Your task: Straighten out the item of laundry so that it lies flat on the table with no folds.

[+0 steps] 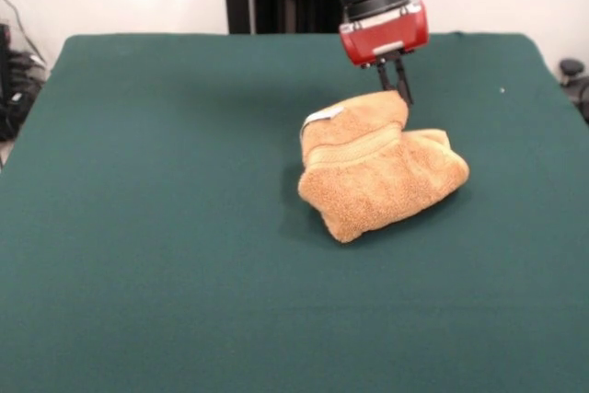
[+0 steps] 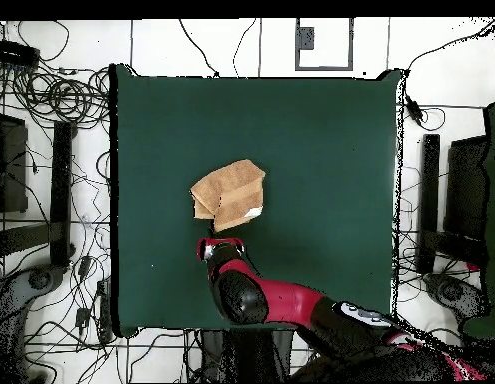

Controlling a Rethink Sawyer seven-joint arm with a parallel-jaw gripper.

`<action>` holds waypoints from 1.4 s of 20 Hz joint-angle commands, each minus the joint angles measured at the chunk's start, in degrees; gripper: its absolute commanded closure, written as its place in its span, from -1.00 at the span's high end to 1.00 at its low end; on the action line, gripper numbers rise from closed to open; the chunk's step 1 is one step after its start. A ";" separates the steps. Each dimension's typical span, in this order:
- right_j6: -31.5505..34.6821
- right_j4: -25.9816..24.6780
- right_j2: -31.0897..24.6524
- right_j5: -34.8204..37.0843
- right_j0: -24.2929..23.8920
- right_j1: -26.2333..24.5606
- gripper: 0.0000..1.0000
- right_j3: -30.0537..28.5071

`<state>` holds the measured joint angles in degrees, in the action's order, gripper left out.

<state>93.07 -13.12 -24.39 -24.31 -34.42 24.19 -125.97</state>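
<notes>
Surface (image 1: 138, 255): big dark green cloth top, far larger than anything on it. Only one thing sits on it, w/ the arm above.

Arm (image 2: 291, 300): red and black, comes down from the pedestal side; in the overhead view it reaches in from the bottom edge toward the middle of the surface.

Towel (image 1: 377, 172): small, orange-tan terry, lying a bit right of centre in the front view and toward the pedestal side. It's bunched and folded over itself, approx two or three layers, w/ one flap lying across a lower rounded lump. A woven band runs across the top flap, and a small white label (image 1: 322, 117) shows at its upper left corner. In the overhead view it reads as a compact folded shape, not a full square.

Hand (image 1: 398, 85): dark fingers point down, right at the towel's far edge, touching or just above the top flap. They look close together, but I can't tell if they pinch cloth or how wide the gap is.

Progress, as a judgement: early. Towel isn't flat, folds all remain. Left to do: get hold of an edge or corner, pull the layers apart, spread it out w/o creases.

Containers: none in either view, so nothing is held in anything.
</notes>
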 commanded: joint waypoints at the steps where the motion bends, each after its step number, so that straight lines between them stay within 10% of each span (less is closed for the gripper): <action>1: 12.46 0.29 -3.61 -1.03 2.72 0.14 -1.00 2.97; 7: 12.52 1.75 -2.16 -1.19 4.03 2.01 -1.00 2.54; 18: 3.42 7.05 -6.64 33.38 0.10 24.44 -1.00 -2.04; 28: -2.27 3.16 -2.16 57.52 3.43 27.07 -1.00 5.54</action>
<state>93.07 -10.61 -24.87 15.86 -34.22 47.79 -126.02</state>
